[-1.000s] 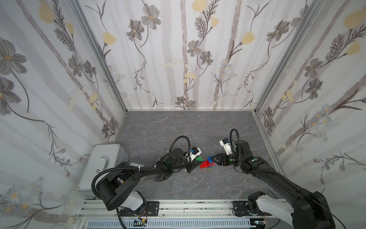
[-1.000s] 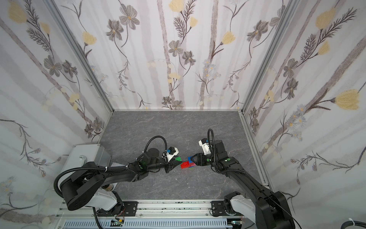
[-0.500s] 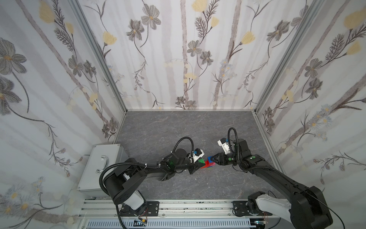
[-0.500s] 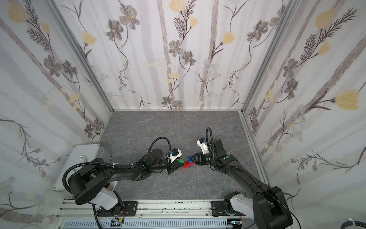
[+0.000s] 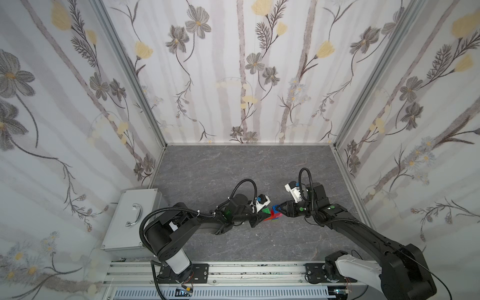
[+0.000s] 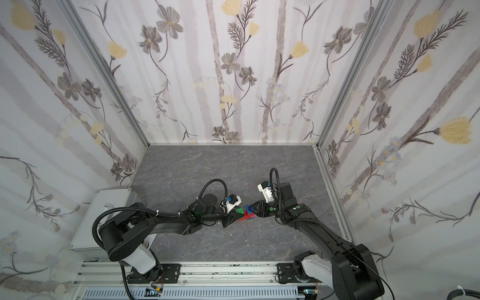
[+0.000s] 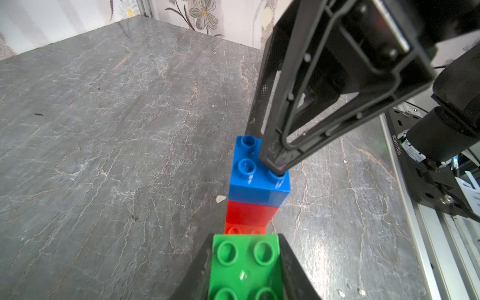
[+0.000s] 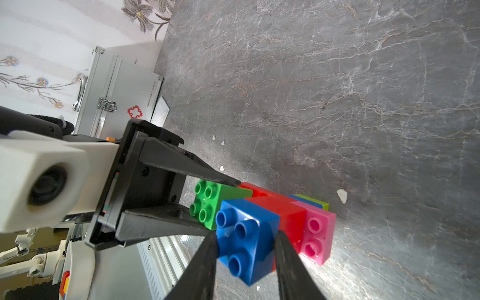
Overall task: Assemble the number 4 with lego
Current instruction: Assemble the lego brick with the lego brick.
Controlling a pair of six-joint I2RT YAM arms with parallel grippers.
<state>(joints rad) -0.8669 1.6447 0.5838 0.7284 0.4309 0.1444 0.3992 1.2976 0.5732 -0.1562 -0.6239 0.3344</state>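
Toward the table's front edge, midway between its sides, the number 4 stands upright, the left gripper clamped on its dark green brick as a brace (my guess) while the right gripper pinches the blue brick to seat it.

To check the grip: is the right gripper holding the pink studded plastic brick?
No, the right gripper has its fingers on either side of the blue studded plastic brick; the pink brick lies beyond them.
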